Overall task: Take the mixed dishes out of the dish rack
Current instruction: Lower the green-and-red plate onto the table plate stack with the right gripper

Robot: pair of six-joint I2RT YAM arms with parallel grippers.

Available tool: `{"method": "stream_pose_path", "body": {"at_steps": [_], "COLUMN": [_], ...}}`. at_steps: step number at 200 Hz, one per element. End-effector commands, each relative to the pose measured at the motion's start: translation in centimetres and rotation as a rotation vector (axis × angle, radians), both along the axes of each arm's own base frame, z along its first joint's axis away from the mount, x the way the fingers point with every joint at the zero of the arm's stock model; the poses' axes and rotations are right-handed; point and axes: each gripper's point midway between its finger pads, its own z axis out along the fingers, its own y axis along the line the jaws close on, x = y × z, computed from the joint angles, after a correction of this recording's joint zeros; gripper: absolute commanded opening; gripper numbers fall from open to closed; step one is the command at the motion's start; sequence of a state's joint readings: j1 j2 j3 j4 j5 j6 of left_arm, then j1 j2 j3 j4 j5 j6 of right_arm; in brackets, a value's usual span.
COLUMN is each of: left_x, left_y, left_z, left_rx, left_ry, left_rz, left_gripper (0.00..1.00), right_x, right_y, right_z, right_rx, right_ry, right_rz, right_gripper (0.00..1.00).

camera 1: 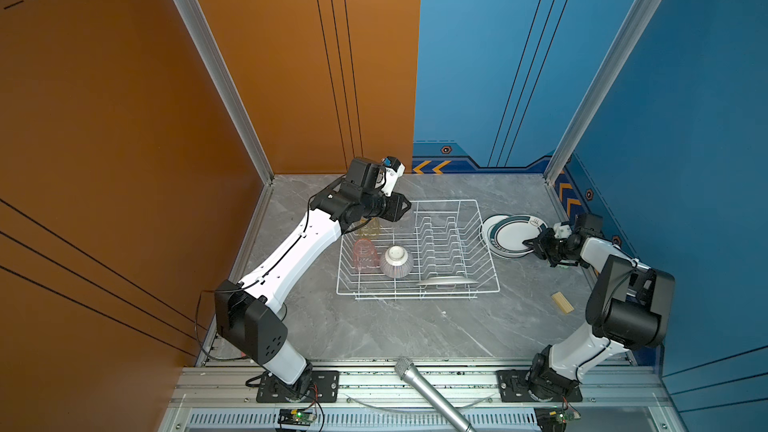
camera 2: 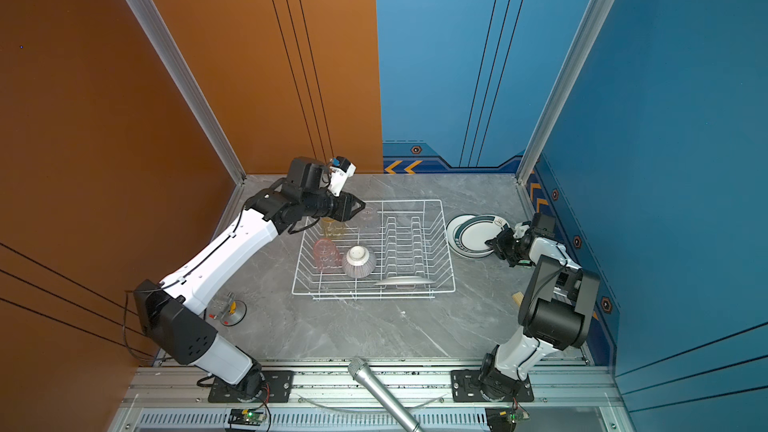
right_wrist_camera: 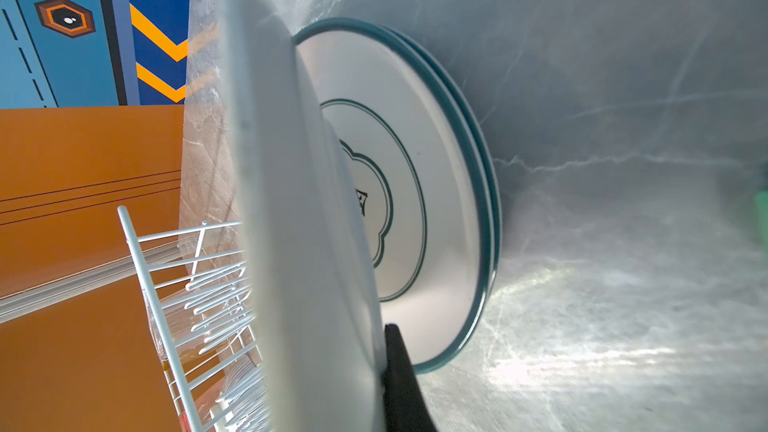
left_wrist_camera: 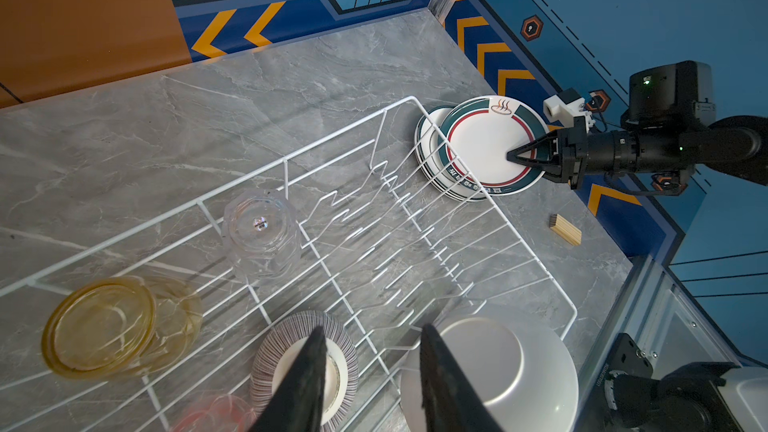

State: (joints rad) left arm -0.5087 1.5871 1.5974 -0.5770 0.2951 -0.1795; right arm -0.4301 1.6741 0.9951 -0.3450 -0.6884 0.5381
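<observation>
The white wire dish rack (camera 1: 415,293) (left_wrist_camera: 286,158) holds an amber tumbler (camera 1: 370,228) (left_wrist_camera: 112,326), a pink tumbler (camera 1: 365,254), a clear tumbler (left_wrist_camera: 262,234), an upturned striped bowl (camera 1: 397,261) (left_wrist_camera: 266,351) and one white plate (camera 1: 446,281) (left_wrist_camera: 498,367) leaning at its front right. My left gripper (camera 1: 403,205) (left_wrist_camera: 372,351) hovers open above the rack's far left corner, nothing between its fingers. My right gripper (camera 1: 530,243) (right_wrist_camera: 380,347) is shut on a green-and-red-rimmed plate (camera 1: 513,234) (left_wrist_camera: 482,139) (right_wrist_camera: 282,201), held just over the plate stack (camera 1: 494,226) (right_wrist_camera: 415,201) right of the rack.
A small wooden block (camera 1: 562,302) (left_wrist_camera: 565,229) lies on the grey table near the right arm's base. A microphone (camera 1: 432,396) pokes in over the front rail. A small metal fixture (camera 2: 226,311) sits by the left arm. Walls close in on three sides.
</observation>
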Motion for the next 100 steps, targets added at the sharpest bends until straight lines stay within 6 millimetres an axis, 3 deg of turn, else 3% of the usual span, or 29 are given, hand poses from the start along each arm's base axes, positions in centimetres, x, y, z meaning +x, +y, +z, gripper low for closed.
{"method": "stream_pose_path", "body": {"at_steps": [1,56,100], "left_x": [0.03,-0.04,0.0], "left_y": [-0.05,0.19,0.18], "left_z": [0.11,0.06,-0.03], "left_rx": [0.006,0.016,0.017], "left_ry": [0.001,0.0,0.001], "left_rz": [-0.012,-0.009,-0.011], "left_gripper": [0.39,0.39,0.39], "right_x": [0.45,0.08,-0.43], "right_y": [0.6,0.48,0.25], "right_z": [0.06,-0.62,-0.78], "right_rx": [0.014,0.011,-0.011], "right_ry": [-0.02,0.014,0.042], "right_rz": [0.037,0.04,0.047], "right_gripper": [0.0,0.03,0.11]}}
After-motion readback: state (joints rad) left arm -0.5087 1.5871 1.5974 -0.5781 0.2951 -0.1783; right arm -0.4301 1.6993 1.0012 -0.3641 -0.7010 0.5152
